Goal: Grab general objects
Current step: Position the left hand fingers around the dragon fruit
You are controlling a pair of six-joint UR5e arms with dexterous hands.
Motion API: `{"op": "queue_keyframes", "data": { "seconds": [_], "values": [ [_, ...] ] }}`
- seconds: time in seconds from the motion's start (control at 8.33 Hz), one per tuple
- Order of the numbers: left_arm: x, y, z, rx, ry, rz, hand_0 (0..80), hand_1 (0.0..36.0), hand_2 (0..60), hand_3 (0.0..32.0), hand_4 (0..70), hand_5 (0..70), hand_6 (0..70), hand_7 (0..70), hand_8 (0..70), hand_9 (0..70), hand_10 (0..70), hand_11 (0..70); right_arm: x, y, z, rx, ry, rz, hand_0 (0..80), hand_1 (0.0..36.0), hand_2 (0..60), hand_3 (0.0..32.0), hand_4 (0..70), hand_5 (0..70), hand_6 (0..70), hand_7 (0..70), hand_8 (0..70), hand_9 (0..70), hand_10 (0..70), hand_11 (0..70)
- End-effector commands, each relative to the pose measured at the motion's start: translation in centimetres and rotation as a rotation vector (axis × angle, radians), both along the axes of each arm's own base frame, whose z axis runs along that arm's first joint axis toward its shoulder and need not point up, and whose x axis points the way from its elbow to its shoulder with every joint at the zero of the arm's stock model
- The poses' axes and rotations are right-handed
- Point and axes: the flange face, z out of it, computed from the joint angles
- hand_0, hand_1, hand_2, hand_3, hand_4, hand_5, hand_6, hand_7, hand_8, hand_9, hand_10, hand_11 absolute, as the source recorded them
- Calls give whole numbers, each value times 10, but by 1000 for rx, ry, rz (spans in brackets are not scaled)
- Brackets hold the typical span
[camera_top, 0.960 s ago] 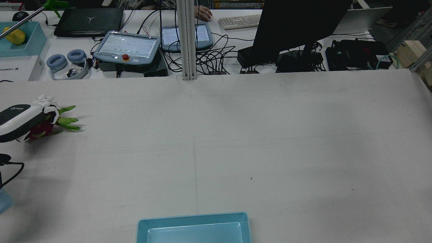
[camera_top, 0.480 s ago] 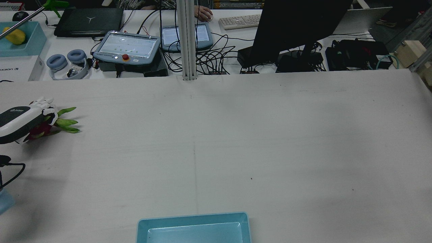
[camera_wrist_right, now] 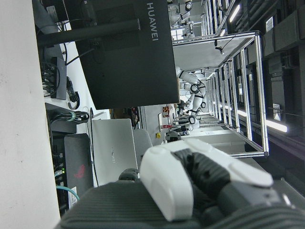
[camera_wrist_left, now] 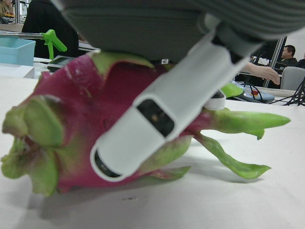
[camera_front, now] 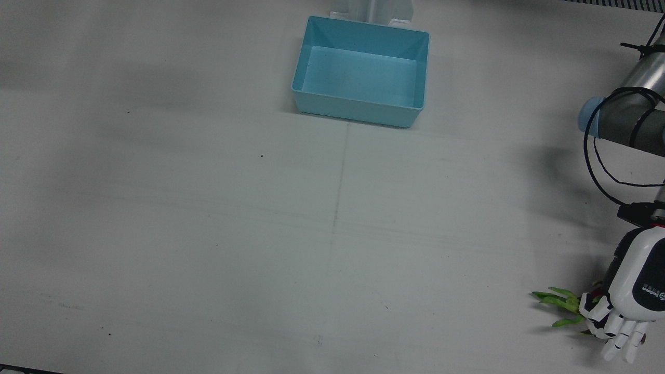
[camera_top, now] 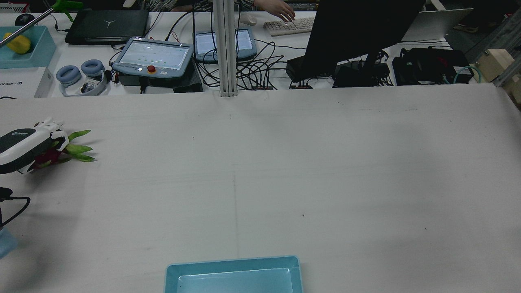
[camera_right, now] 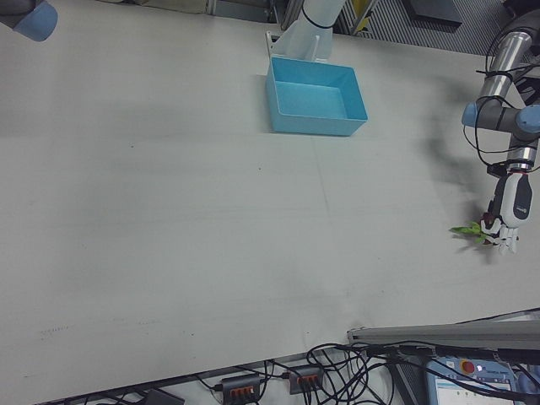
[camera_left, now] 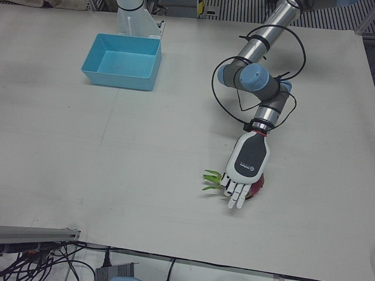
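Near the table's point(camera_top: 285, 162) left edge, toward its far side as the rear view frames it, a dragon fruit point(camera_wrist_left: 86, 129) lies on the pale cloth with the left hand point(camera_left: 246, 167) laid over it, palm down. Magenta skin, green scales and long pointed green leaves point(camera_top: 79, 150) jut past the fingers point(camera_front: 618, 332) toward the table's middle. Only the left hand view shows a smooth white finger point(camera_wrist_left: 162, 114) pressed across the fruit's flank while the fruit rests on the cloth; whether the grip is fully clamped I cannot tell. Wide bare cloth separates it from the glossy blue plastic bin point(camera_front: 361, 72) at the robot's edge, well apart. Only the right hand view shows the right hand point(camera_wrist_right: 200, 181), its fingers curled together on nothing.
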Motion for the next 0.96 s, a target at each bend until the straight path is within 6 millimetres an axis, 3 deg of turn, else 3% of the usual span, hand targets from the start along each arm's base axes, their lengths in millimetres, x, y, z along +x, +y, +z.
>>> {"op": "queue_keyframes", "data": {
  "seconds": [0.0, 0.36, 0.48, 0.6, 0.72, 0.84],
  "values": [
    [-1, 1, 2, -9, -7, 0, 800, 360, 600, 0, 0, 700, 64, 700, 2, 157, 8, 69, 0, 0, 0, 0, 0, 0, 0, 0, 0, 0, 0, 0, 0, 0, 0, 0, 0, 0],
    [-1, 1, 4, -14, -8, 0, 800, 360, 600, 0, 5, 700, 250, 700, 40, 186, 230, 387, 0, 0, 0, 0, 0, 0, 0, 0, 0, 0, 0, 0, 0, 0, 0, 0, 0, 0],
    [-1, 1, 4, -15, -9, 0, 800, 360, 600, 0, 69, 700, 355, 700, 61, 186, 315, 496, 0, 0, 0, 0, 0, 0, 0, 0, 0, 0, 0, 0, 0, 0, 0, 0, 0, 0],
    [-1, 1, 4, -16, -10, 0, 800, 360, 600, 0, 135, 700, 467, 700, 83, 186, 368, 561, 0, 0, 0, 0, 0, 0, 0, 0, 0, 0, 0, 0, 0, 0, 0, 0, 0, 0],
    [-1, 0, 4, -15, -9, -8, 800, 360, 600, 0, 207, 700, 596, 700, 150, 188, 479, 700, 0, 0, 0, 0, 0, 0, 0, 0, 0, 0, 0, 0, 0, 0, 0, 0, 0, 0],
    [-2, 1, 5, -16, -10, -14, 800, 360, 600, 0, 268, 700, 700, 700, 330, 366, 582, 700, 0, 0, 0, 0, 0, 0, 0, 0, 0, 0, 0, 0, 0, 0, 0, 0, 0, 0]
  ]
}}
